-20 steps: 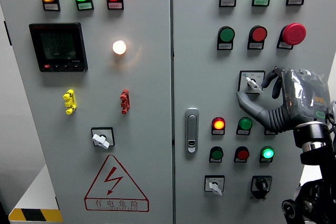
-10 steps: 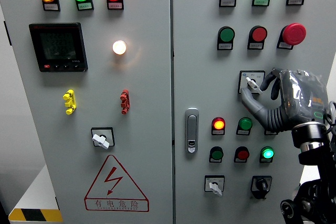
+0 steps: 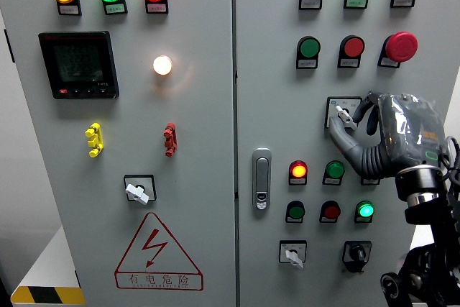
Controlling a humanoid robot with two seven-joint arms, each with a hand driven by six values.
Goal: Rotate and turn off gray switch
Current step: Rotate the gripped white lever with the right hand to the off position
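At the right of the frame, the right hand (image 3: 381, 138) reaches from the lower right up to the gray rotary switch (image 3: 343, 113) on the right cabinet door (image 3: 273, 91), its thumb and forefinger curled around the switch's small handle. The switch sits mid-right, below a red mushroom button (image 3: 401, 46) and above a lit red indicator (image 3: 298, 171).

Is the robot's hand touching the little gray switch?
Touching. In the head view, the right hand has its thumb and a finger closed around the gray switch, with no gap showing.
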